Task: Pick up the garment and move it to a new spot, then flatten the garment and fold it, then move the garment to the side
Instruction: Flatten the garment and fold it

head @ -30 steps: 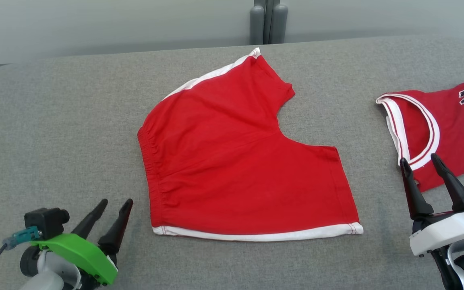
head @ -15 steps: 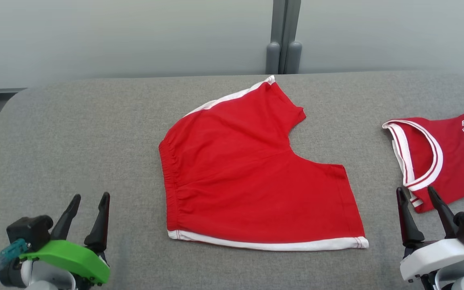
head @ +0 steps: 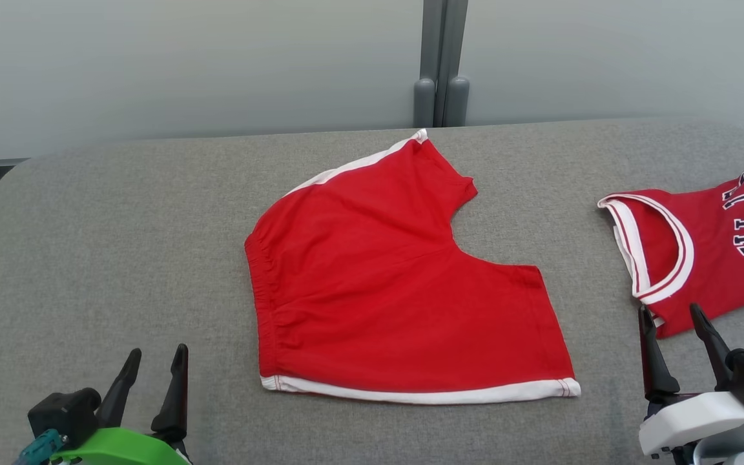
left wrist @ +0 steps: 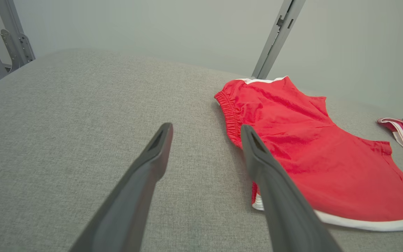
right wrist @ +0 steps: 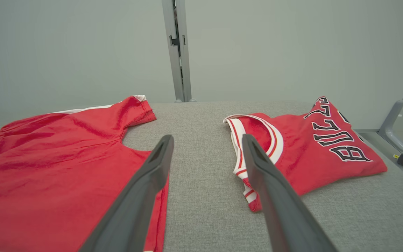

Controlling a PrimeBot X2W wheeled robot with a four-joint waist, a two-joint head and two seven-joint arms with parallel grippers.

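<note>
Head view: red shorts (head: 398, 290) spread flat at the middle of the grey table (head: 120, 226), elastic waistband to the left, one white side stripe along the near edge, the other along the far-left edge. At the right end of the table, red jersey (head: 701, 252) with white-edged collar and dark lettering, well apart from the shorts. At lower left, left tool (head: 156, 352) with jaws apart, gripping nothing, above bare table near the waistband's near corner. At lower right, right tool (head: 669, 310), jaws likewise apart and empty, tips at the jersey's near corner in this view. Behind the table, a grey post (head: 440, 64) against a pale wall (head: 185, 58).

Left wrist view: two dark fingers (left wrist: 145, 182) spread wide, only table cloth between them. Shorts off to the right, waistband nearest, near corner partly hidden behind the right-hand finger; contact not possible to judge.

Right wrist view: fingers spread wide over a bare strip of table. Shorts on the left, jersey on the right, nothing held.
</note>
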